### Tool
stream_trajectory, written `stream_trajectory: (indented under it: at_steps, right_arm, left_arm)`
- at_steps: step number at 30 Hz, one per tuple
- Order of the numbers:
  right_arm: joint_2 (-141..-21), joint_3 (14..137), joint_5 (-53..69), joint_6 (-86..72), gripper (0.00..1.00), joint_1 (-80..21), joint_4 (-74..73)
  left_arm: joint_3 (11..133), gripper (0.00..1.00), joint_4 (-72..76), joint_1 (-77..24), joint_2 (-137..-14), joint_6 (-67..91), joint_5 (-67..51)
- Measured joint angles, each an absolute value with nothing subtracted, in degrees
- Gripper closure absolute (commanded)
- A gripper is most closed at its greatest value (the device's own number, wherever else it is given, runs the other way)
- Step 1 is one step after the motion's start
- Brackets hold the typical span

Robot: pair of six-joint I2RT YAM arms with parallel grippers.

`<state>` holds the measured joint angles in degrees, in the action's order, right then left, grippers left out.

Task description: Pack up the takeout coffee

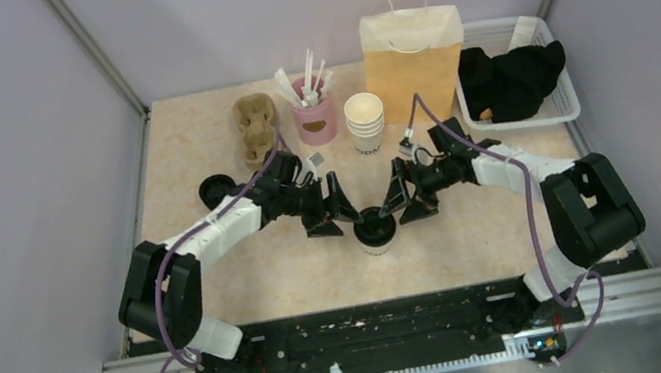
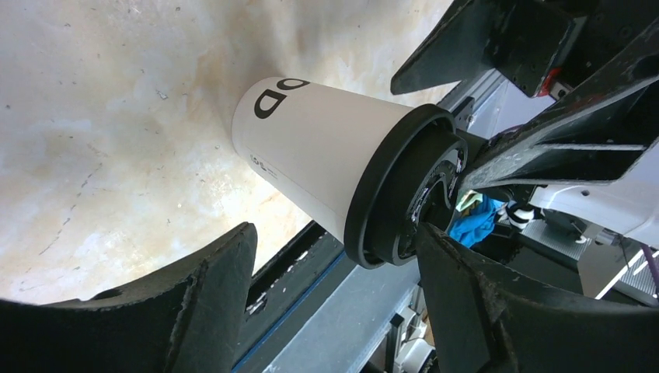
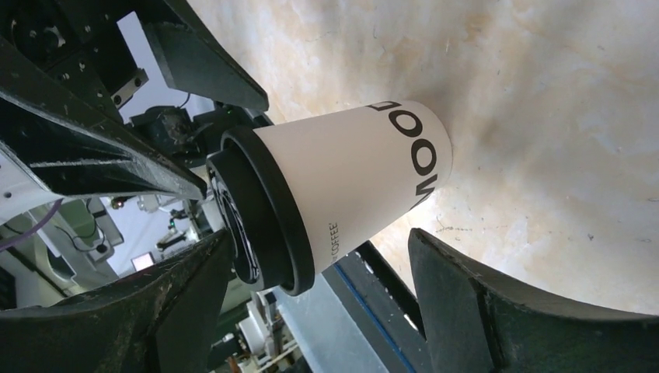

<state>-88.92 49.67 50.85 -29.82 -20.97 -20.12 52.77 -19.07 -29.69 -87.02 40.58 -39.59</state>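
The lidded coffee cup (image 1: 375,230) stands on the surface (image 1: 475,228) between the left end effector (image 1: 331,215) and the right end effector (image 1: 407,202). Both are open, holding nothing.

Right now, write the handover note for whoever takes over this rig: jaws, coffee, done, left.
Left gripper: jaws open, holding nothing.
Right gripper: jaws open, holding nothing.
Coffee: one small white paper cup with a black plastic lid stands upright between the two grippers. No second lidded cup in view.
Done: this cup is lidded.
Left: pack it. The brown cardboard cup carrier holds no cup; the tan paper bag with handles stands at the back. A loose round black lid and a stack of lidless white paper cups are nearby.
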Motion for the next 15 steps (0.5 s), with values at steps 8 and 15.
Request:
stream_trajectory:
  at_steps: [8, 15]
  right_arm:
    - [-85.19, 40.62, 55.42, -33.28, 0.43, -21.02, -12.64]
    - [-87.74, 35.46, 62.67, -38.87, 0.44, -20.49, 1.04]
  left_arm:
    - [49.67, 0.32, -16.12, -30.65, -86.91, 42.59, -42.0]
    - [46.41, 0.38, -10.46, -30.76, -86.72, 44.01, -44.66]
